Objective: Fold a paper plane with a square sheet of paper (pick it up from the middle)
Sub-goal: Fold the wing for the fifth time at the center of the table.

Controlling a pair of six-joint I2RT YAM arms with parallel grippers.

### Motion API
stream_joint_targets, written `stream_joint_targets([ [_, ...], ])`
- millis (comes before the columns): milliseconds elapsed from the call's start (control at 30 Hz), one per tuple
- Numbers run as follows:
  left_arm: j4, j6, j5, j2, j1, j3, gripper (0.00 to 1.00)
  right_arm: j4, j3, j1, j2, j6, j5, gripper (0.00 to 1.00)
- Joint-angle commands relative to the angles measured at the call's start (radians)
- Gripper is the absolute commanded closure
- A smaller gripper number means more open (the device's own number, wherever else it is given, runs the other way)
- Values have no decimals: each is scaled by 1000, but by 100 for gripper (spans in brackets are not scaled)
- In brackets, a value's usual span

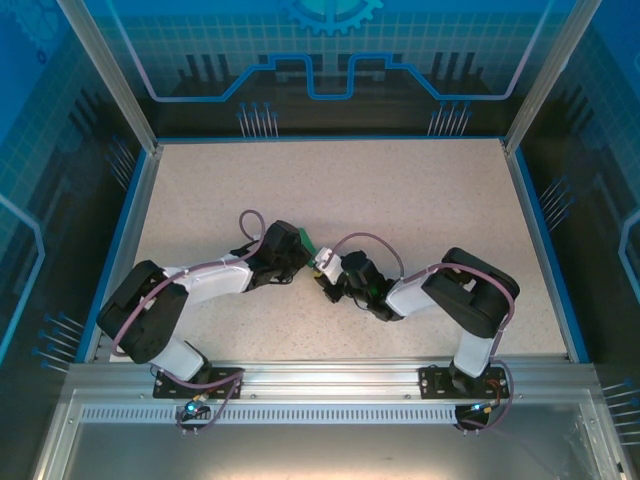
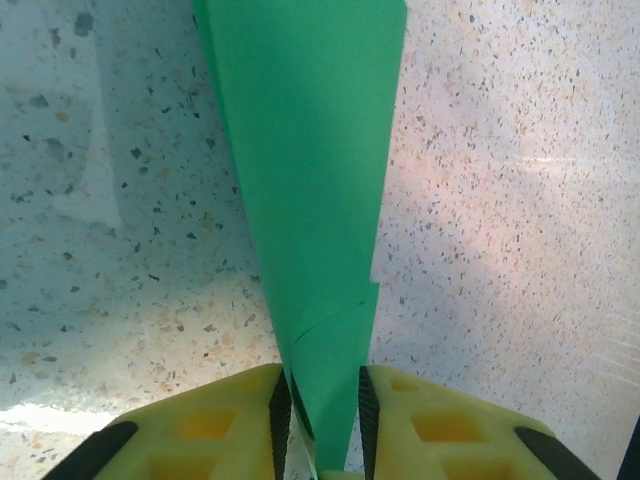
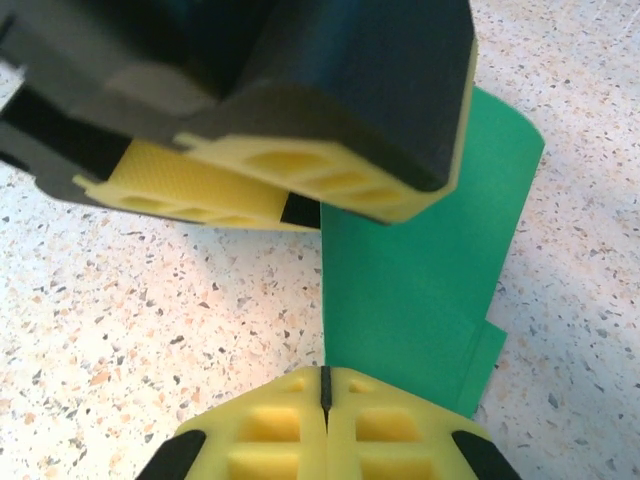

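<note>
1. Claw of the left arm (image 2: 322,400) is seen with its jaws parted a little, and the green paper (image 2: 310,150) stands in the gap between the pads. A firm pinch cannot be confirmed there.
2. Claw of the right arm (image 3: 325,388) is closed tight, pad against pad. One edge of the green paper runs straight down into the seam, so it is judged to be gripped there.
3. In the top view the paper (image 1: 303,237) is found close to the middle of the table (image 1: 420,190), slightly toward 9 o'clock. It sits where the left claw (image 1: 298,250) and the right claw (image 1: 326,266) meet.
4. Progress is judged to be well advanced. The sheet is no longer square but creased into a narrow, tapering strip, and a stepped edge shows overlapping layers.
5. What remains is judged to be the last wing creases and the laying down of the plane. Whether the wings are already formed cannot be told.
6. In the left wrist view the long axis runs from 12 o'clock to 6 o'clock, with the narrow end at 6 o'clock in the jaws and the wide end at 12 o'clock.
7. In the right wrist view the strip (image 3: 420,270) rises from 6 o'clock toward 1 o'clock.
</note>
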Motion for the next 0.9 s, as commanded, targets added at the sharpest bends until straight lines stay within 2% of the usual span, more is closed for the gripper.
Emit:
stream_joint_targets([
  [0, 28, 9, 43, -25, 28, -23, 68, 28, -19, -5, 13, -19, -25, 98],
  [133, 28, 35, 67, -27, 64, -31, 66, 35, -32, -12, 2, -30, -38, 99],
  [267, 20, 62, 80, -24, 83, -32, 67, 34, -38, -18, -10, -34, -56, 99],
  [400, 22, 84, 104, -9, 88, -23, 82, 30, -34, -19, -22, -40, -70, 96],
  [467, 24, 90, 114, -7, 87, -19, 89, 23, -29, -19, -31, -43, -72, 92],
  [533, 24, 91, 120, -8, 87, -14, 94, 22, -21, -19, -35, -48, -62, 83],
  [700, -3, 90, 125, -17, 87, 4, 96, 36, 6, -17, -24, -77, -38, 66],
  [867, -38, 96, 132, -30, 87, 23, 97, 70, 41, -9, 31, -125, -16, 62],
])
